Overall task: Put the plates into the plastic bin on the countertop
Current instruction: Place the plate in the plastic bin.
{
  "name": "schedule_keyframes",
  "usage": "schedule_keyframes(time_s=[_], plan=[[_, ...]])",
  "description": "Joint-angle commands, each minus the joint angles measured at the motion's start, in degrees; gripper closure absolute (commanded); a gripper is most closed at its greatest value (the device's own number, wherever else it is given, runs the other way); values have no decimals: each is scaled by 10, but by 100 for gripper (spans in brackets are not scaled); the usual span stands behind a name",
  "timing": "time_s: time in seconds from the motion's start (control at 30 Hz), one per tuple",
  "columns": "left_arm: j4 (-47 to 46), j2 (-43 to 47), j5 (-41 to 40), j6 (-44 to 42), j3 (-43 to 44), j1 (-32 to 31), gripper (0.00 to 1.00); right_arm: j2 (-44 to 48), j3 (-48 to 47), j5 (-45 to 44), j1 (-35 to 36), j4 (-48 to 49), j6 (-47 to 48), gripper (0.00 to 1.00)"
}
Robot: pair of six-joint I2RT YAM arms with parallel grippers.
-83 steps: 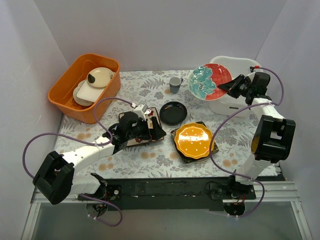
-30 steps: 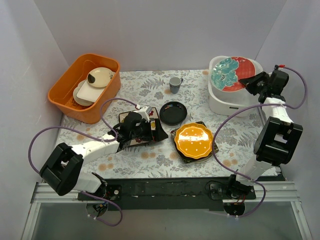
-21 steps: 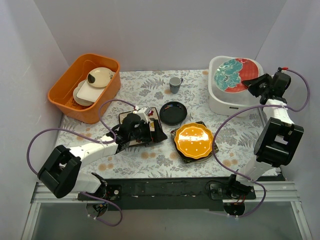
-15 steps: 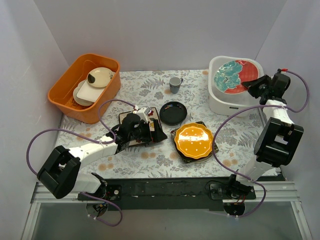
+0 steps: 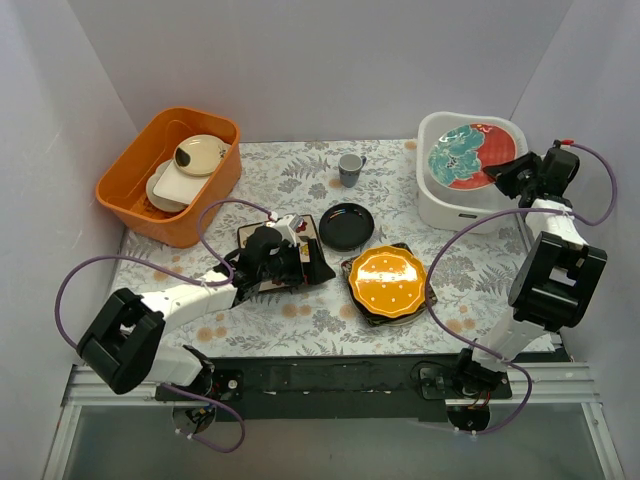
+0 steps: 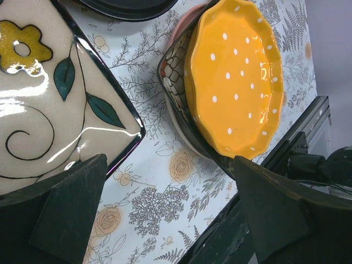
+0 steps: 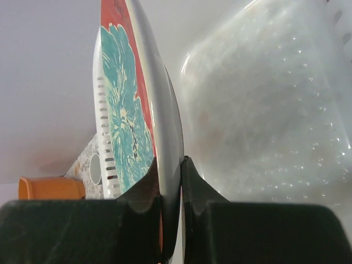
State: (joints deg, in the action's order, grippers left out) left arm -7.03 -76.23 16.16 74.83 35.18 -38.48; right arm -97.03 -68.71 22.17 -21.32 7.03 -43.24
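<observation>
My right gripper [image 5: 508,176] is shut on the rim of the round red-teal plate [image 5: 468,155], holding it tilted over the white plastic bin [image 5: 440,205] at the back right. In the right wrist view the plate [image 7: 124,121] stands on edge between my fingers [image 7: 170,212] with the bin's inside [image 7: 264,121] beyond. My left gripper [image 5: 318,268] is open over the cream square flowered plate [image 5: 300,238], also seen in the left wrist view [image 6: 44,99]. The yellow scalloped plate [image 5: 387,279] lies on the black square plate [image 5: 365,310]; the left wrist view shows it [image 6: 236,82]. A small black plate [image 5: 346,225] lies mid-table.
An orange tub [image 5: 170,175] with cream dishes stands at the back left. A small grey-blue cup [image 5: 350,169] stands at the back middle. The fern-print cloth [image 5: 300,320] covers the countertop; its near edge shows in the left wrist view [image 6: 264,214].
My right gripper carried the red-teal plate from the left edge of the bin to over it. The left arm has barely moved.
</observation>
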Motion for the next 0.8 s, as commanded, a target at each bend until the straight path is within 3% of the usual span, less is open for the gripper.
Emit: schedule_keyframes(time_s=[0.0, 0.27, 0.53, 0.77], plan=[[-15, -9, 15, -3, 9, 1, 2, -11, -37, 22, -5, 93, -14, 99], [-26, -14, 20, -8, 6, 1, 2, -46, -58, 9, 10, 69, 18, 99], [-37, -25, 33, -9, 3, 1, 2, -83, -120, -34, 28, -24, 83, 99], [-32, -19, 24, -14, 2, 1, 2, -125, -179, -65, 35, -96, 133, 89]])
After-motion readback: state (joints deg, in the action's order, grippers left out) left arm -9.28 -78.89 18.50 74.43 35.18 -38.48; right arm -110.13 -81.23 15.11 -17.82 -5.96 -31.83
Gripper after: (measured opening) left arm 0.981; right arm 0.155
